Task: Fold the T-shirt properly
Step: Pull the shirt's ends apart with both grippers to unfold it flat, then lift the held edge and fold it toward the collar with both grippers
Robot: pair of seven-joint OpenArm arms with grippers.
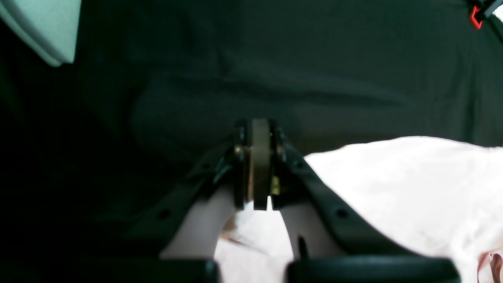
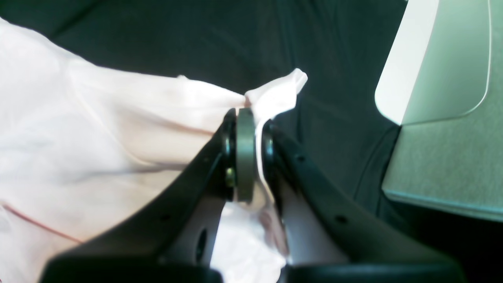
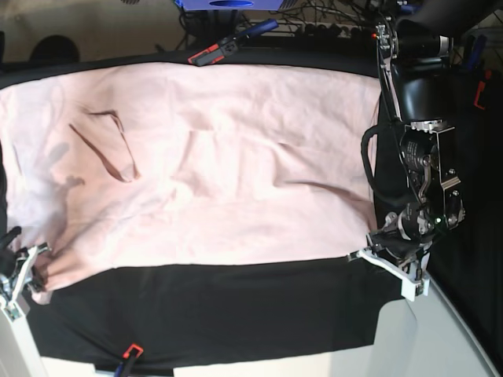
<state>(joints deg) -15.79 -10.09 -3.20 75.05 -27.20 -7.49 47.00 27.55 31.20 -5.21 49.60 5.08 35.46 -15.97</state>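
The pale pink T-shirt [image 3: 220, 157] lies spread flat, plain side up, across the black table cloth [image 3: 236, 306]. My right gripper [image 3: 35, 258] is at the shirt's front left corner. In the right wrist view it [image 2: 247, 118] is shut on a pinched tip of the T-shirt [image 2: 78, 137]. My left gripper [image 3: 368, 255] sits at the front right corner. In the left wrist view it [image 1: 260, 157] is shut, with T-shirt fabric [image 1: 412, 188] to its right and running back between the finger bases.
A red-and-black clamp [image 3: 216, 53] grips the back edge of the cloth, and another red clamp [image 3: 131, 351] holds the front edge. A pale panel [image 3: 424, 338] lies at the front right corner. Cables run behind the table.
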